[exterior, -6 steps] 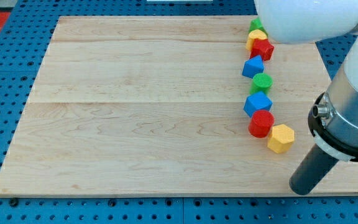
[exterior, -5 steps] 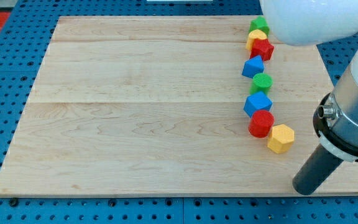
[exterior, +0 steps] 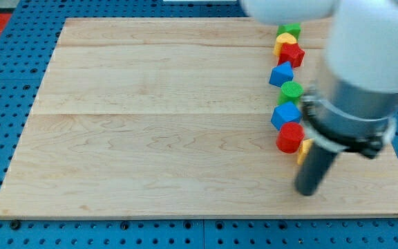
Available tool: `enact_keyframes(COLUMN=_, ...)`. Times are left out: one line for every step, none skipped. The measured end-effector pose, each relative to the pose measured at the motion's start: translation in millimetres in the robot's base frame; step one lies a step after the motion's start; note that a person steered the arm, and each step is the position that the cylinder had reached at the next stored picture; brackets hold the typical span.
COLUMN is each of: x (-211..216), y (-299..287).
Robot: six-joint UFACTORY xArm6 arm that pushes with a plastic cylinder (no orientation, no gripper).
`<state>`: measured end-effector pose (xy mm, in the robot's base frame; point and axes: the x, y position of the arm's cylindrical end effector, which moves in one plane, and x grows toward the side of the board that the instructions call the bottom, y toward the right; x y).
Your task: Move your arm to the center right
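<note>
camera view: no gripper on our arm so nothing is held, our tip (exterior: 308, 191) sits near the surface (exterior: 150, 138) bottom right just below the yellow block (exterior: 302, 149) and red cylinder (exterior: 289, 137); steer up-right, skirting the block column.

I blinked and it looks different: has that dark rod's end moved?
Yes. My tip slid toward the view's left, now just below the red cylinder instead of right of it.

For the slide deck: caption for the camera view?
Rod tip on wooden board, just below red cylinder ending a column of coloured blocks; yellow block mostly hidden.
</note>
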<state>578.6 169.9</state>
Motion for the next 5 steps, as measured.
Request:
enact_keyframes(x=-27.2, y=64.2)
enact_keyframes(x=-42.0, y=107.7)
enact_keyframes(x=-85.6, y=118.2)
enact_keyframes(x=-163.0, y=64.5)
enact_keyframes(x=-212.3, y=54.6)
